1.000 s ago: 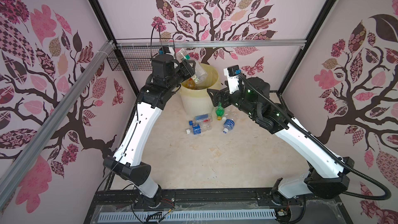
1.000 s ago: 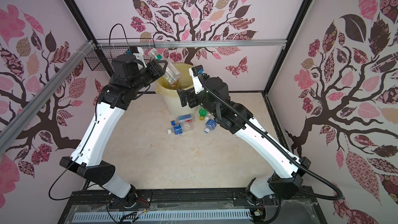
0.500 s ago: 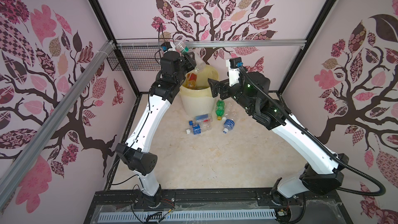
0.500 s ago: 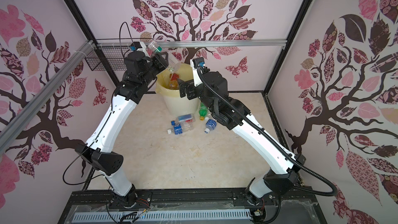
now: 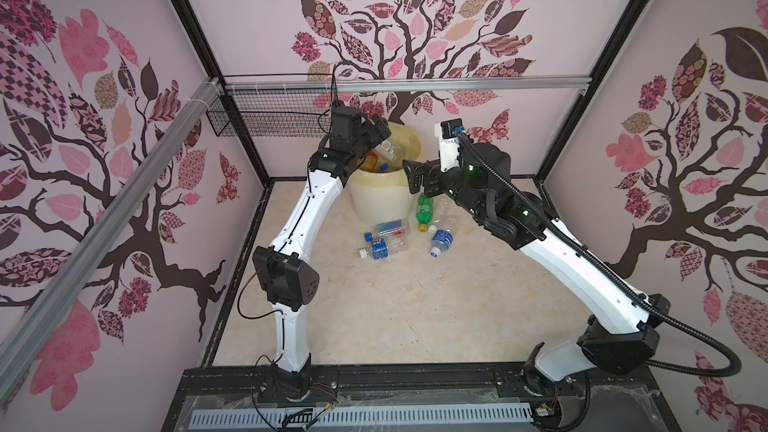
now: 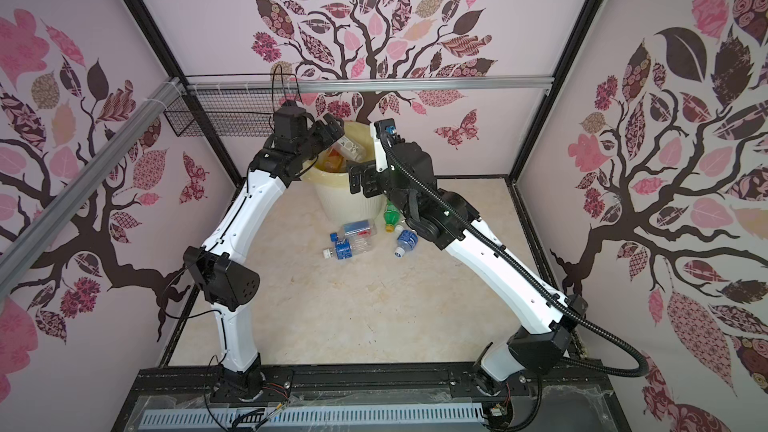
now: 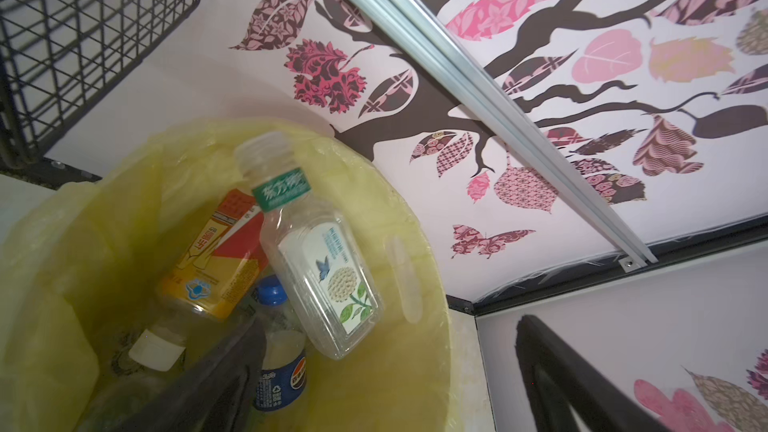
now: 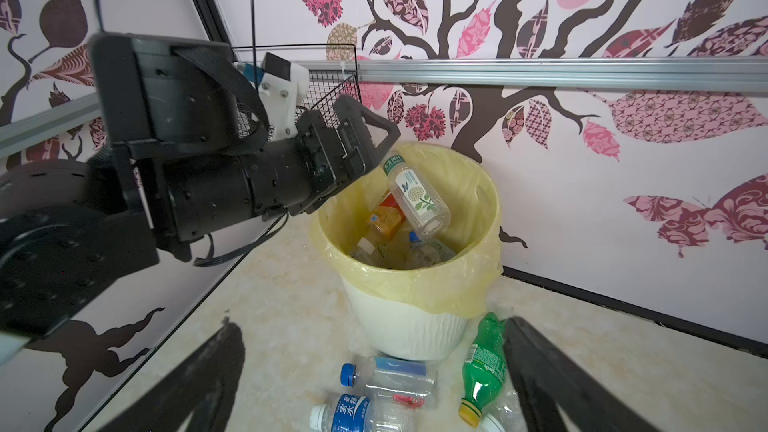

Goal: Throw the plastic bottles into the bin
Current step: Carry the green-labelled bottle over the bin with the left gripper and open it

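The left end effector [image 5: 379, 131] hovers over the far-left rim of the round cream-white ribbed plastic bin [image 5: 378, 205]. Its jaws are spread wide and grip nothing. Just below it, a clear plastic bottle with a green neck band and a white flower label [image 7: 316, 259] lies tilted in the bin's mouth, cap uppermost, clear of both fingers. Whether it rests on the bottles beneath cannot be told. Inside the pale yellow bag liner [image 7: 104, 222] lie an amber-red labelled bottle [image 7: 220, 251] and a blue-capped clear bottle [image 7: 280, 371].

The right end effector [image 5: 417, 178] hangs by the bin's near-right side, jaws wide apart and empty. On the beige marbled desk [image 5: 395, 317], just near of the bin, lie a green bottle with a yellow cap [image 5: 424, 211] and several clear bottles with blue labels [image 5: 380, 249].
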Action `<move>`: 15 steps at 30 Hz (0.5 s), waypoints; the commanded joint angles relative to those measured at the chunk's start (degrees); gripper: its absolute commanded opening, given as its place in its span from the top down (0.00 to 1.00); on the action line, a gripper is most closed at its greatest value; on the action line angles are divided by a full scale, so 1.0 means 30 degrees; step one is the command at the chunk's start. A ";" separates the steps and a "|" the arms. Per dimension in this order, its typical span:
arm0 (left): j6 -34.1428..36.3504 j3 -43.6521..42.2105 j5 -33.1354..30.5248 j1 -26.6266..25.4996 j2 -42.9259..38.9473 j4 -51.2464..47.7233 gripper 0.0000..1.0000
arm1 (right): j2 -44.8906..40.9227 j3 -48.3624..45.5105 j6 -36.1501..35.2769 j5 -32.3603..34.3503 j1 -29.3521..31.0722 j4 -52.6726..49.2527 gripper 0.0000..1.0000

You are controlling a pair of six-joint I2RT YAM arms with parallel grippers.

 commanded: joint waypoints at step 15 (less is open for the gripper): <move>0.2181 -0.7048 0.0514 -0.1926 -0.7257 -0.0672 0.03 | -0.0911 -0.1121 0.2710 0.0136 -0.0754 -0.1513 0.00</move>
